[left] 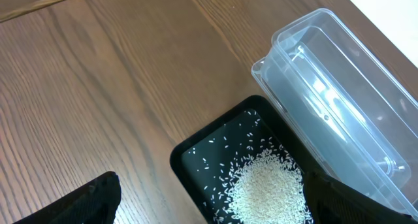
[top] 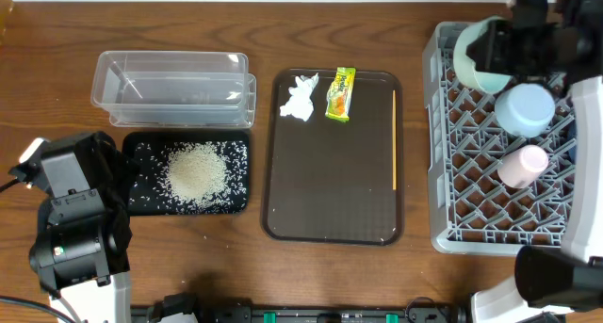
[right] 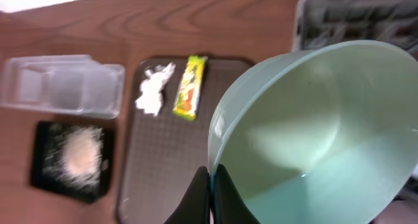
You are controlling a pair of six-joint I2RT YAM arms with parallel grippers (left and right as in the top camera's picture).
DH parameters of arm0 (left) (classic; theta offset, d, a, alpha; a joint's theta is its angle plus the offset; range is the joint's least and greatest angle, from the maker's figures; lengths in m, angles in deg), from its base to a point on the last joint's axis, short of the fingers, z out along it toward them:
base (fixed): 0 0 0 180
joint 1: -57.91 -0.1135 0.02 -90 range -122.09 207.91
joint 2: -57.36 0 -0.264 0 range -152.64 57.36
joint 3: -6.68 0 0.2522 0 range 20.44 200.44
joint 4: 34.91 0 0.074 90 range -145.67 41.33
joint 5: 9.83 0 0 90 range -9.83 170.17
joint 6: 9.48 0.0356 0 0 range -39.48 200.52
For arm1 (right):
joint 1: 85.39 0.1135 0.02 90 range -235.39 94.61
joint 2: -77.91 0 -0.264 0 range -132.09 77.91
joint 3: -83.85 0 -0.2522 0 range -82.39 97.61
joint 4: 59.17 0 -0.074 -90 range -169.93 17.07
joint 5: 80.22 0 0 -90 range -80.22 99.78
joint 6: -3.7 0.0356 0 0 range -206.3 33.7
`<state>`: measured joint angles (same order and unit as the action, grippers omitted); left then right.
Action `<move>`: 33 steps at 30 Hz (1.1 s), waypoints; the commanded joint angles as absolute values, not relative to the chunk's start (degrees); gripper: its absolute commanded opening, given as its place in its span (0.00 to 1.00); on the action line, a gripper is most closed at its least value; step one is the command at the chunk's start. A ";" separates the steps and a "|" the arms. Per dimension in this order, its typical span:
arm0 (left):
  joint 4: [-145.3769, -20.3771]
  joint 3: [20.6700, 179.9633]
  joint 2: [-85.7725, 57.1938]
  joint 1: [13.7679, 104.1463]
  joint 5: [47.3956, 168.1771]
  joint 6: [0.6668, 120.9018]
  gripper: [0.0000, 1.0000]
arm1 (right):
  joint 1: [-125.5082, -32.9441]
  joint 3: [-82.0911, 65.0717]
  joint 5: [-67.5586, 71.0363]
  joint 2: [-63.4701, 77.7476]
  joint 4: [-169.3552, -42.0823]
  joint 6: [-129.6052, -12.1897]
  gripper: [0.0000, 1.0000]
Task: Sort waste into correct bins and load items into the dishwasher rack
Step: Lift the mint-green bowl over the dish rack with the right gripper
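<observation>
Mint bowl (top: pixel 474 61) hangs tilted over the dishwasher rack's (top: pixel 443 224) far-left corner, rim clenched in the right gripper (right: pixel 212 181). Light-blue bowl (top: pixel 525 108) and pink cup (top: pixel 523 165) sit in the rack. Well left of the rack, the left gripper (left: pixel 214 181) is spread wide and empty above the rice (left: pixel 264 188).

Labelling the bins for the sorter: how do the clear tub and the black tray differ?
The clear tub is see-through; the black tray is opaque. The tub has tall walls; the tray is shallow. The tub looks empty; the tray holds a heap of rice grains. Both are rectangular, similar in footprint, and lie next to each other.
</observation>
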<state>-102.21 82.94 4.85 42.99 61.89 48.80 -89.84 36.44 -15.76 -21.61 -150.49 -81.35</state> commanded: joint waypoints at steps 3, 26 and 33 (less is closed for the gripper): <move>-102.21 83.99 5.00 42.71 61.71 48.31 0.91 | -96.50 29.29 -34.16 -22.53 -152.28 -87.42 0.01; -102.21 83.99 5.00 42.71 61.71 48.34 0.91 | -113.31 -5.40 -57.57 -22.51 -149.20 -110.81 0.01; -102.21 83.99 5.00 42.71 61.71 48.31 0.91 | -115.54 -6.42 -54.79 -22.51 -148.33 -110.74 0.01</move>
<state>-102.21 82.94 4.85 42.99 61.86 48.80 -114.36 -5.70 -56.30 -22.79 -148.61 -109.52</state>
